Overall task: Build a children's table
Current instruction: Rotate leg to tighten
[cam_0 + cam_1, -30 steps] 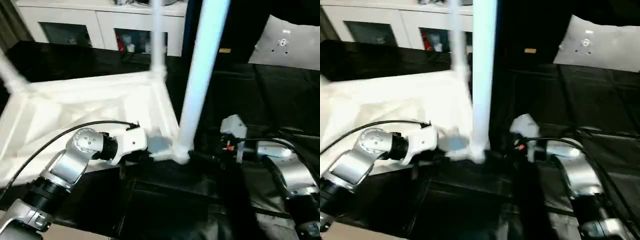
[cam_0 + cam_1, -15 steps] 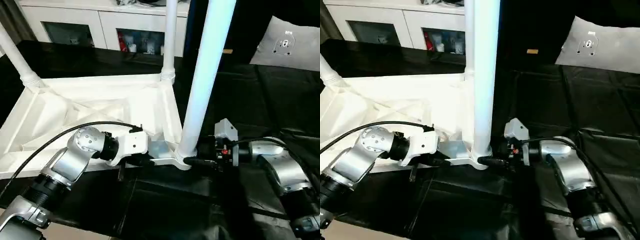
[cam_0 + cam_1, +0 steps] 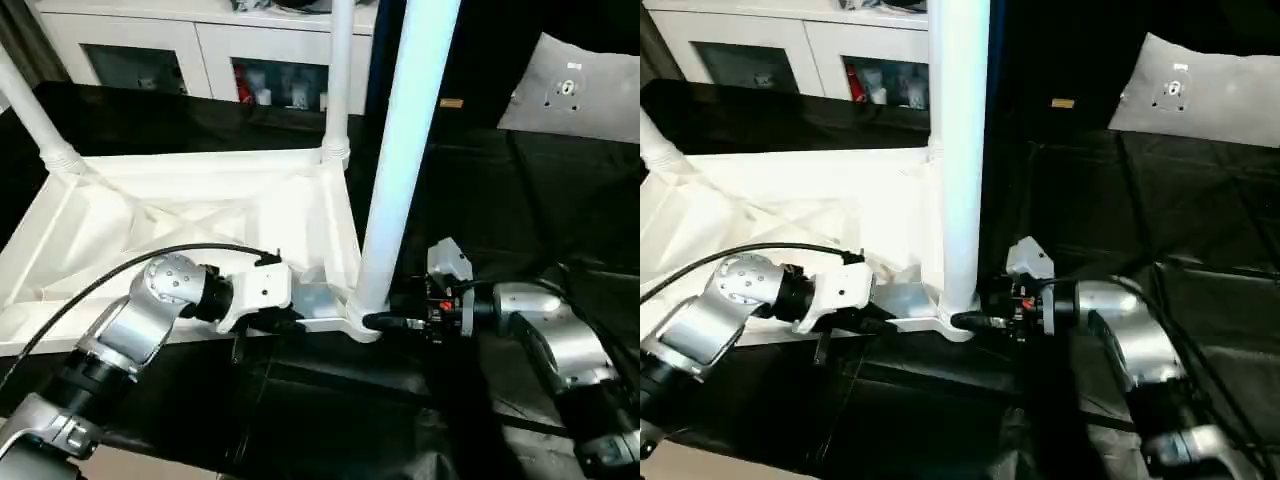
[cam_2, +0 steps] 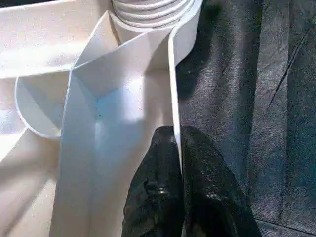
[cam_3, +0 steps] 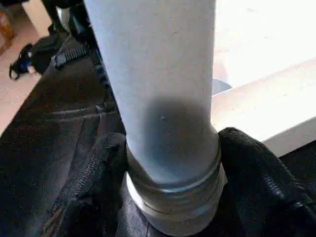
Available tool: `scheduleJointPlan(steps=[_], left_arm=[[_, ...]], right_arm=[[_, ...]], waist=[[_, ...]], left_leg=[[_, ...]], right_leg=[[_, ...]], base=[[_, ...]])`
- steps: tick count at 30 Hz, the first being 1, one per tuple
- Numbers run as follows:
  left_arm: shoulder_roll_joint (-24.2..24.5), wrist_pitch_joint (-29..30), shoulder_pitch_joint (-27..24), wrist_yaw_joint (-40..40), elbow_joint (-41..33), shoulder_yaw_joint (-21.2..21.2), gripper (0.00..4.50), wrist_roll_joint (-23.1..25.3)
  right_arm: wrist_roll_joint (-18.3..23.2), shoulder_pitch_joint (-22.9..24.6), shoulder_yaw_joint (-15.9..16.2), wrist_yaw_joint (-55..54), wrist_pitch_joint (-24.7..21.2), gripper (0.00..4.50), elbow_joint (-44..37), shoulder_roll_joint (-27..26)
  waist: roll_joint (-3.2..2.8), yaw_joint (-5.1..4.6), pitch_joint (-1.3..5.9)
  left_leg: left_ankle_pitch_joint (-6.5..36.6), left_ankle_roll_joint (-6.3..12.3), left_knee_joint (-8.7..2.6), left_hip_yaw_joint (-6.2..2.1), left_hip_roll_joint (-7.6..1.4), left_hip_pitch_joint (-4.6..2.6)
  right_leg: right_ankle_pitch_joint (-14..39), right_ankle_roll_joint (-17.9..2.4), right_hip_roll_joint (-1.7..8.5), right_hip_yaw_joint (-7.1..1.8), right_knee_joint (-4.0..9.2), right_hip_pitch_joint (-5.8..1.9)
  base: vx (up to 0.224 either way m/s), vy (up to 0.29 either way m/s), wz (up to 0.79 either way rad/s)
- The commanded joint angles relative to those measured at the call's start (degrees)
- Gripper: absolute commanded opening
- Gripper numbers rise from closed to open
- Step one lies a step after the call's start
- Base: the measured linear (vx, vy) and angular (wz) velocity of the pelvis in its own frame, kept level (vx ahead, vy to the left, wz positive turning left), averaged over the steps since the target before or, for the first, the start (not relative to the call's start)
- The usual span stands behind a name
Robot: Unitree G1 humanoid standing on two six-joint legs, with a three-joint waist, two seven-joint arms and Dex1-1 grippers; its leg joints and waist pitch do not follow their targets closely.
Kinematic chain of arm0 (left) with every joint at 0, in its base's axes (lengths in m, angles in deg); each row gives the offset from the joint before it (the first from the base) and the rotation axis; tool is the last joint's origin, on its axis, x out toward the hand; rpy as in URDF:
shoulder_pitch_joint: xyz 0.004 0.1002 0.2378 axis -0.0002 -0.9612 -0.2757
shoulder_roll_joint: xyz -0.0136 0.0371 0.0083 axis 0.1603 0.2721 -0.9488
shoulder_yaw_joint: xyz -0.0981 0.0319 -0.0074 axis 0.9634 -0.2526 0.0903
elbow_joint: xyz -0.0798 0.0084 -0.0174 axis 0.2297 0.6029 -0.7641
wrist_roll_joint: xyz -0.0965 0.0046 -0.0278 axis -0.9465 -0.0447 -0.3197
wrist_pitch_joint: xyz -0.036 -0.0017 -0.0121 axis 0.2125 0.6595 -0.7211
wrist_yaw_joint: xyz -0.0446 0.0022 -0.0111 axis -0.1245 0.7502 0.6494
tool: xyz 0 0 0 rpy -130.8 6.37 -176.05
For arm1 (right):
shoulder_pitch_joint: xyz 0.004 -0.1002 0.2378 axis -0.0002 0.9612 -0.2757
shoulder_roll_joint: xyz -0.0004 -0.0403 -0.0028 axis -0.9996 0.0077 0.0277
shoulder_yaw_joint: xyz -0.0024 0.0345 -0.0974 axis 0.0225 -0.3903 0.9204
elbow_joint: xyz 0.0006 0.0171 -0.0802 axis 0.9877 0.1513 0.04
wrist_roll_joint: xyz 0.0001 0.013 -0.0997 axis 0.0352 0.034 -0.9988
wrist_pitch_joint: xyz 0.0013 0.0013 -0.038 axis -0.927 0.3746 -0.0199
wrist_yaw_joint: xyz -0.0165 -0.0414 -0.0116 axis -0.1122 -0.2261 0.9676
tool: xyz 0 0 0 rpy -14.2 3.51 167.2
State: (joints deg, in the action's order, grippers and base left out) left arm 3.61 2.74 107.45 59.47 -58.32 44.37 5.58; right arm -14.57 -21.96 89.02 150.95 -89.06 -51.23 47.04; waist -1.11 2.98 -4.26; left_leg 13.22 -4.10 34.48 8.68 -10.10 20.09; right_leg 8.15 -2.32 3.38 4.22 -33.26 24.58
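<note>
Your tabletop [image 3: 200,215] lies upside down on the black cloth [image 3: 520,200] with three legs [image 3: 400,150] visibly standing in sockets. Left gripper [image 4: 176,148] pinches its rim; right gripper [image 5: 170,163] wraps the near leg's base, probably seating it

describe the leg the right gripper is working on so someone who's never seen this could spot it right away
Start at the upturned white tabletop lying ribs-up on the black cloth. Three white legs stand up from its corners; go to the near corner on the robot's right. The leg there is the closest and looks thickest, and the right gripper has a black finger on each side of its base, while the left gripper pinches the rim beside it.
</note>
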Motion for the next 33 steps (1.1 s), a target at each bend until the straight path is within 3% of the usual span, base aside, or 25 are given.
scheduleJointPlan(steps=[1,3,4,5,7,9,10,11,14,16,18,20,27,28,29,33], left_arm=[[-2.28,2.16,-0.54,-2.13,-1.82,-1.23,0.00,0.19],[-5.31,6.43,-0.61,-6.51,-2.96,0.01,0.00,-0.23],[-9.23,10.90,-0.51,-11.97,-3.76,1.37,0.00,-0.34],[-10.72,12.36,-0.43,-13.96,-3.92,1.86,0.00,-0.25],[-13.63,14.66,-0.26,-17.49,-4.10,2.53,0.00,0.07],[-15.08,15.67,-0.12,-19.25,-4.06,2.84,0.00,0.33],[-18.51,17.44,0.42,-23.57,-3.39,3.53,0.00,1.10],[-20.47,18.29,0.77,-26.04,-2.96,3.87,0.00,1.64],[-25.31,19.91,1.73,-31.52,-2.46,4.11,0.00,3.51],[-26.44,20.47,1.92,-32.32,-2.62,3.90,0.00,4.04],[-26.87,20.67,2.06,-32.35,-3.07,3.23,0.00,4.53],[-25.05,19.81,1.66,-30.41,-3.64,2.80,0.00,4.80],[-19.18,17.98,0.24,-25.38,-4.06,2.90,0.00,4.72],[-18.02,17.54,0.06,-24.42,-4.06,2.76,0.00,4.73],[-17.06,16.89,-0.07,-23.40,-3.94,2.84,0.00,4.53],[-14.36,14.91,-0.25,-20.44,-3.44,3.07,0.00,3.88]], right_arm=[[1.13,1.26,1.20,-3.37,-1.58,2.62,-2.60,-2.88],[-0.13,3.25,1.33,-9.38,-2.10,2.62,-4.35,-6.10],[-2.33,4.38,1.38,-17.80,-3.76,2.62,-5.58,-10.59],[-3.06,4.62,1.23,-20.93,-4.48,2.62,-5.92,-12.30],[-4.23,4.87,0.85,-26.89,-5.85,2.62,-6.43,-15.84],[-4.92,4.89,0.70,-29.67,-6.36,2.62,-6.51,-17.49],[-6.49,4.56,0.13,-35.70,-6.67,2.62,-5.87,-20.91],[-7.26,4.32,-0.36,-39.12,-6.85,2.62,-5.43,-22.80],[-10.71,3.51,-1.38,-48.36,-7.28,2.62,-3.91,-26.38],[-11.39,3.28,-1.94,-50.44,-7.21,2.62,-3.47,-27.07],[-11.47,3.14,-3.03,-51.95,-6.54,3.17,-3.17,-27.09],[-10.25,3.26,-5.39,-50.53,-5.73,3.33,-3.23,-25.82],[-8.18,3.94,-7.24,-43.94,-3.89,3.88,-4.67,-20.09],[-7.68,4.09,-7.18,-42.06,-3.21,4.16,-5.00,-18.75],[-6.84,4.19,-7.17,-39.46,-2.75,4.16,-5.61,-17.26],[-5.12,4.20,-7.37,-32.03,-1.21,4.43,-7.05,-12.74]], waist=[[0.47,-0.12,3.97],[0.54,-0.29,3.76],[0.43,-0.29,3.71],[0.35,-0.53,3.28],[0.58,-1.52,2.97],[0.50,-1.92,3.06],[0.52,-2.06,3.19],[0.40,-2.65,3.00],[0.78,-2.85,3.35],[0.58,-2.86,3.53],[0.54,-2.65,3.85],[0.61,-2.55,3.85],[0.21,-2.44,4.19],[0.19,-2.35,4.20],[-0.03,-2.32,4.24],[0.08,-2.19,4.17]], left_leg=[[0.61,6.91,-3.62,0.13,-2.51,0.36],[2.00,5.47,-3.83,0.16,-2.37,0.34],[2.70,4.85,-3.95,0.12,-2.35,0.23],[4.82,3.61,-4.14,0.17,-2.28,0.01],[9.16,1.88,-4.52,-0.21,-1.82,-0.04],[10.39,2.06,-4.58,-0.43,-1.70,-0.10],[10.75,2.34,-4.52,-0.45,-1.68,-0.21],[10.74,2.10,-4.37,-0.15,-1.64,-0.34],[9.87,2.75,-4.42,-0.40,-1.45,0.01],[9.17,3.12,-4.30,-0.30,-1.48,-0.05],[7.04,4.08,-4.25,-0.26,-1.63,0.18],[6.31,4.81,-4.17,-0.12,-1.60,0.35],[3.24,6.37,-3.90,-0.24,-1.81,0.70],[3.06,6.45,-3.89,-0.25,-1.83,0.65],[3.00,6.92,-3.82,-0.25,-1.87,0.64],[3.05,7.37,-3.76,-0.24,-2.02,0.77]], right_leg=[[15.92,-11.54,4.33,-2.73,3.28,-4.27],[18.32,-10.62,4.24,-2.67,3.66,-4.21],[19.65,-10.34,4.27,-2.63,3.74,-4.25],[23.60,-9.24,4.19,-2.53,4.46,-3.85],[31.93,-5.72,4.18,-2.16,5.37,-4.09],[34.27,-4.01,4.27,-2.09,5.80,-4.06],[34.42,-3.79,4.26,-2.12,5.86,-3.99],[34.40,-4.05,4.10,-2.22,6.07,-3.42],[33.94,-3.48,4.19,-2.14,6.09,-3.82],[31.86,-3.94,4.13,-2.28,5.94,-3.68],[26.77,-5.17,4.09,-2.49,5.36,-3.83],[24.00,-6.22,4.06,-2.65,5.01,-3.94],[15.61,-10.04,4.16,-2.70,3.92,-4.64],[15.10,-10.20,4.09,-2.66,3.87,-4.72],[14.49,-10.78,4.15,-2.61,3.79,-4.70],[15.23,-11.12,4.19,-2.46,3.87,-4.71]], base=[[0.000,0.000,0.00],[0.000,0.000,0.00],[0.000,0.000,0.00],[0.000,0.000,0.00],[0.000,0.000,0.00],[0.000,0.000,0.00],[0.000,0.000,0.00],[0.000,0.000,0.00],[0.000,0.000,0.00],[0.000,0.000,0.00],[0.000,0.000,0.00],[0.000,0.000,0.00],[0.000,0.000,0.00],[0.000,0.000,0.00],[0.000,0.000,0.00],[0.000,0.000,0.00]])
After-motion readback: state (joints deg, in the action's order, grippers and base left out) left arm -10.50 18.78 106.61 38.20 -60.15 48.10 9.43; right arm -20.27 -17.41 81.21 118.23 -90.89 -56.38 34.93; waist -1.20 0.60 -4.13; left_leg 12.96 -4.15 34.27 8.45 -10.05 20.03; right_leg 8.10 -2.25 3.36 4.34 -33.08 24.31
